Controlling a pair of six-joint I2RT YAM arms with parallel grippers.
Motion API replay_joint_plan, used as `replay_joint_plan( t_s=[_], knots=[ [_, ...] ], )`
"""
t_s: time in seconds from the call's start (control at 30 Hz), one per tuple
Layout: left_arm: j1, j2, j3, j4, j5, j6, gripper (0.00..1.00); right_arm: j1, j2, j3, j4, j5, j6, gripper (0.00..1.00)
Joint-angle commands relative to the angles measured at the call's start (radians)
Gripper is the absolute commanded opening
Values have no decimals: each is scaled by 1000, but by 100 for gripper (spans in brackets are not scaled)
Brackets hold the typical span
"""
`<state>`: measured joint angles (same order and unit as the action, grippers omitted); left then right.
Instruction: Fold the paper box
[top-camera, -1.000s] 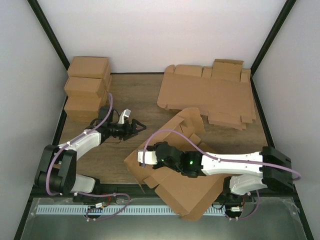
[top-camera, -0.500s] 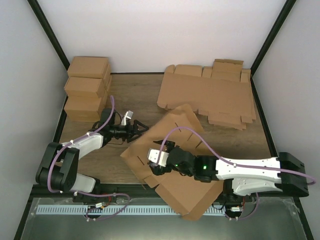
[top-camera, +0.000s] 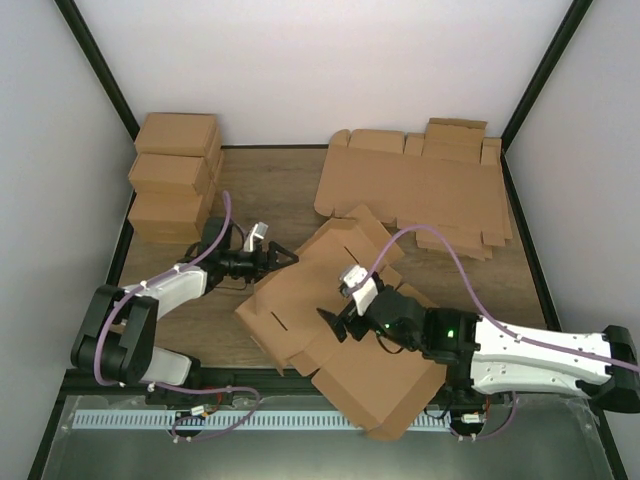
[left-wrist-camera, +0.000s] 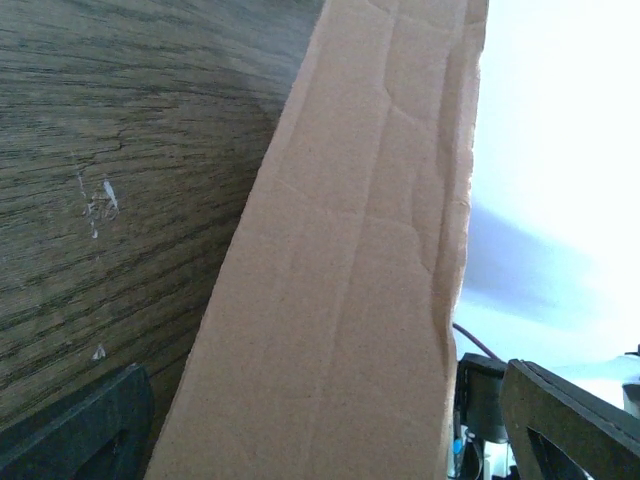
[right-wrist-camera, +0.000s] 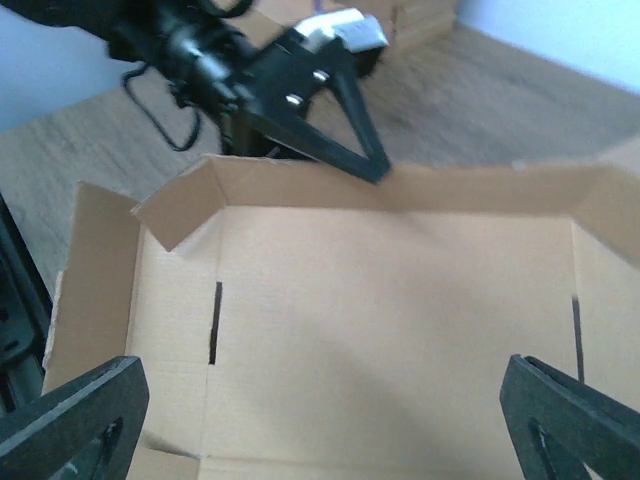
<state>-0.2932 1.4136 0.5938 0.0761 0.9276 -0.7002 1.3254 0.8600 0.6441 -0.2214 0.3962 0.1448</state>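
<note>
The paper box (top-camera: 300, 300) lies half-formed near the front middle, a brown die-cut piece with its far wall raised. In the left wrist view that wall (left-wrist-camera: 350, 260) rises between the wide-apart jaws of my left gripper (left-wrist-camera: 320, 445), unclamped. From above, the left gripper (top-camera: 283, 252) sits at the box's far left edge. My right gripper (top-camera: 338, 312) hovers open over the box floor (right-wrist-camera: 400, 300), its fingers (right-wrist-camera: 70, 420) spread wide with nothing between them. The right wrist view shows a left fingertip (right-wrist-camera: 372, 168) on the far wall's rim.
A thick sheaf of flat cardboard blanks (top-camera: 420, 195) lies at the back right. Folded brown boxes (top-camera: 175, 185) are stacked at the back left. Bare wooden table (top-camera: 270, 185) shows between them. Dark frame rails run along the table's sides.
My right gripper has opened, let go of the box's left edge and drawn back to the right over the box. The box's far wall now stands at the left gripper, which edged right.
</note>
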Motion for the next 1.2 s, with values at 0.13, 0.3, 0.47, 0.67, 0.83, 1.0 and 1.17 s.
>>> replay_joint_plan(
  t_s=[0.13,0.3,0.47,0.67,0.83,1.0,1.17],
  knots=[
    [-43,-37,77,-125,-27,164,97,-161,4,49,-243,-260,486,90],
    [-118,-39,146,-275,-162,290,93,-222,44,3,-225,-373,567,71],
    [-227,-54,224,-398,-409,381,84,-318,-2,-72,-164,-451,653,44],
    [-292,-137,262,-411,-503,423,82,-384,-62,-177,-143,-512,720,38],
    [-306,-153,299,-433,-489,430,82,-384,-33,-253,-125,-566,770,37],
    [-326,-145,322,-460,-461,435,82,-384,-21,-316,-72,-582,790,21],
    [-336,-132,324,-484,-495,428,83,-384,-8,-366,-4,-563,828,7]
  ],
)
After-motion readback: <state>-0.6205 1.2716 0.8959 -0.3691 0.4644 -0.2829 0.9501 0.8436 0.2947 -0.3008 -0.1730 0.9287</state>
